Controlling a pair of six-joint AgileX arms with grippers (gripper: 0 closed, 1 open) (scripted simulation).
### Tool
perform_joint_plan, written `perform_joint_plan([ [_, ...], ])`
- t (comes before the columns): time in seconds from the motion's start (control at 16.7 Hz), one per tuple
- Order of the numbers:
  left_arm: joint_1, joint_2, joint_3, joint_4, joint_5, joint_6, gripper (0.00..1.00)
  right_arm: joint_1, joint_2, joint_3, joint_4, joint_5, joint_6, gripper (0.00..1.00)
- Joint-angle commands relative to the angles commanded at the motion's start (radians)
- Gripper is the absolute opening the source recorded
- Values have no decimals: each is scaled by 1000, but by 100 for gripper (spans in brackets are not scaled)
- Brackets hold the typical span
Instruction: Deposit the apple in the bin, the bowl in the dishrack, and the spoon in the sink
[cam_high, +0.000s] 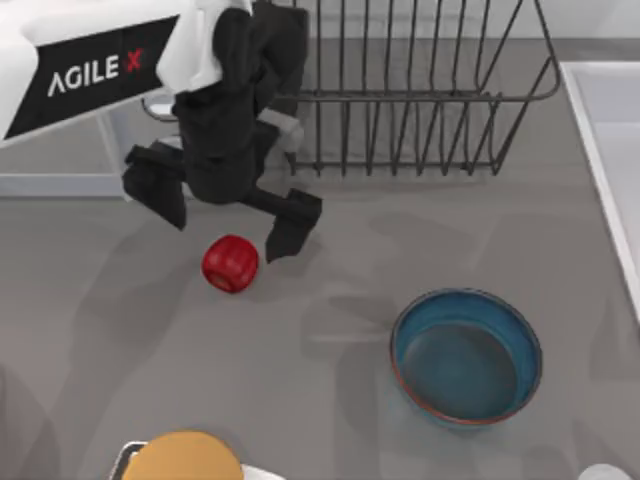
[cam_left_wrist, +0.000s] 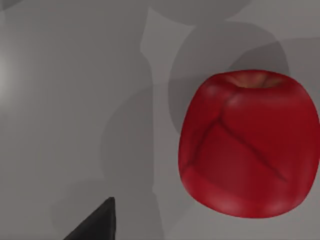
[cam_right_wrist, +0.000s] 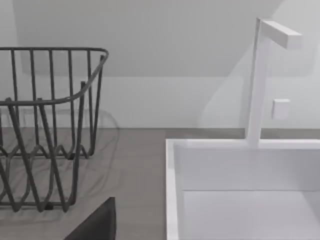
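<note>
The small red apple (cam_high: 230, 263) lies on the grey table, left of centre. My left gripper (cam_high: 225, 215) hovers just above and behind it, open, its dark fingers (cam_high: 290, 225) spread wider than the fruit. The left wrist view shows the apple (cam_left_wrist: 250, 145) close up, with one fingertip (cam_left_wrist: 97, 225) off to its side. The blue bowl (cam_high: 466, 355) stands upright and empty to the right of the apple. The black wire dishrack (cam_high: 420, 90) sits at the back, and the sink (cam_high: 610, 140) runs along the right edge. The spoon and the bin are out of view.
An orange-yellow round thing (cam_high: 183, 458) sits at the front edge on the left. The right wrist view looks at the dishrack (cam_right_wrist: 50, 125), the sink (cam_right_wrist: 240, 190) and its white faucet (cam_right_wrist: 260, 80), with one dark fingertip (cam_right_wrist: 95, 225) showing.
</note>
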Motion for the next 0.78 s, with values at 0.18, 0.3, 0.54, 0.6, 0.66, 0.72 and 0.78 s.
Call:
perform_joint_plan([
  [0.18,1,17,-30,40,0,5,100,0,0,0,0,0,0,100],
  [0.3,4,43,-71,117,0,9,100,0,0,0,0,0,0,100],
  [0.54,10,89,-142,232,1,15,100,0,0,0,0,0,0,100],
  [0.6,10,91,-144,235,1,15,100,0,0,0,0,0,0,100],
  [0.66,10,91,-144,235,1,15,100,0,0,0,0,0,0,100],
  [0.72,10,91,-144,235,1,15,100,0,0,0,0,0,0,100],
  [0.78,10,91,-144,235,1,15,100,0,0,0,0,0,0,100],
])
